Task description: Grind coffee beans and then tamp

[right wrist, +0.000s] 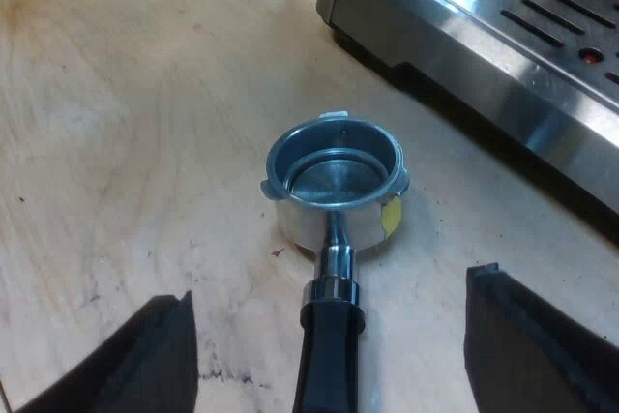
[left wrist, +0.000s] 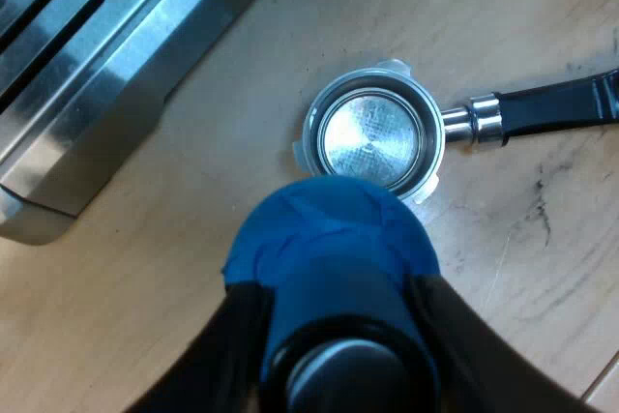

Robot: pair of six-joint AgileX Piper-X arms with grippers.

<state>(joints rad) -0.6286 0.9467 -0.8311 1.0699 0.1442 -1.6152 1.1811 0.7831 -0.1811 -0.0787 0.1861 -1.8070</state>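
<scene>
The metal holder (left wrist: pixel 372 137) lies loose on the wooden table, its basket bare and shiny inside, its dark handle (left wrist: pixel 561 108) pointing away from the machine. My left gripper (left wrist: pixel 334 297) is shut on the blue tamper (left wrist: pixel 329 239), which hangs just above and beside the holder's rim. In the right wrist view the holder (right wrist: pixel 334 191) sits beyond my right gripper (right wrist: pixel 334 340), which is open, its fingers (right wrist: pixel 145 355) wide apart on either side of the handle (right wrist: pixel 329 355) without touching it.
The espresso machine's steel drip tray (left wrist: pixel 106 65) with its slotted grate lies close to the holder; it also shows as the drip tray (right wrist: pixel 484 36) in the right wrist view. Bare wooden table (right wrist: pixel 126 123) extends around the holder.
</scene>
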